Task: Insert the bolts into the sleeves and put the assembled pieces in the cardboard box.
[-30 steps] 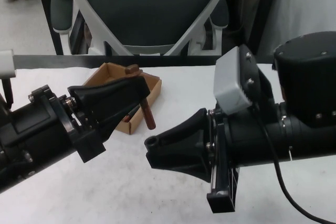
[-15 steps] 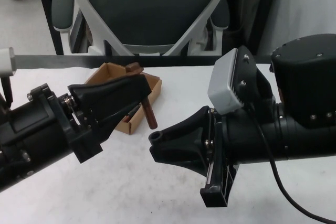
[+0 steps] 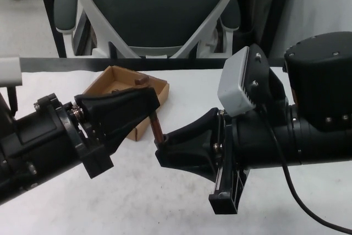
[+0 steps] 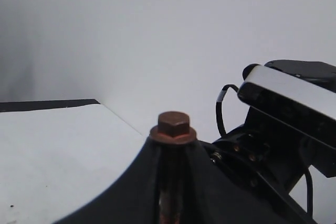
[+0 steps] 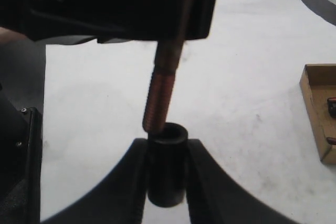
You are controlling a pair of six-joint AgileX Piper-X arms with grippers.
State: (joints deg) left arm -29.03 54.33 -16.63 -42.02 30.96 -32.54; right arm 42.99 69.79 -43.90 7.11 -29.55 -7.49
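Observation:
My left gripper [image 3: 147, 102] is shut on a copper-coloured bolt [image 3: 156, 127] just below its hexagonal head [image 4: 173, 125], with the shaft pointing down. My right gripper [image 3: 163, 146] is shut on a black sleeve [image 5: 167, 165], held upright with its mouth upward. The bolt's threaded tip [image 5: 155, 116] sits at the rim of the sleeve's mouth, slightly tilted. Both are held above the white bench, in front of the cardboard box [image 3: 117, 75]. Across from the left gripper [image 4: 170, 153] I see the right arm [image 4: 286, 124].
The cardboard box [image 5: 317, 109] lies open at the bench's back, with dark pieces [image 5: 331, 103] inside. An office chair [image 3: 159, 9] stands behind the bench's far edge. White bench surface [image 3: 137, 196] stretches around and below both grippers.
The left gripper has lowered the bolt and the right gripper has brought the sleeve up under it, so the bolt's tip now meets the sleeve's mouth.

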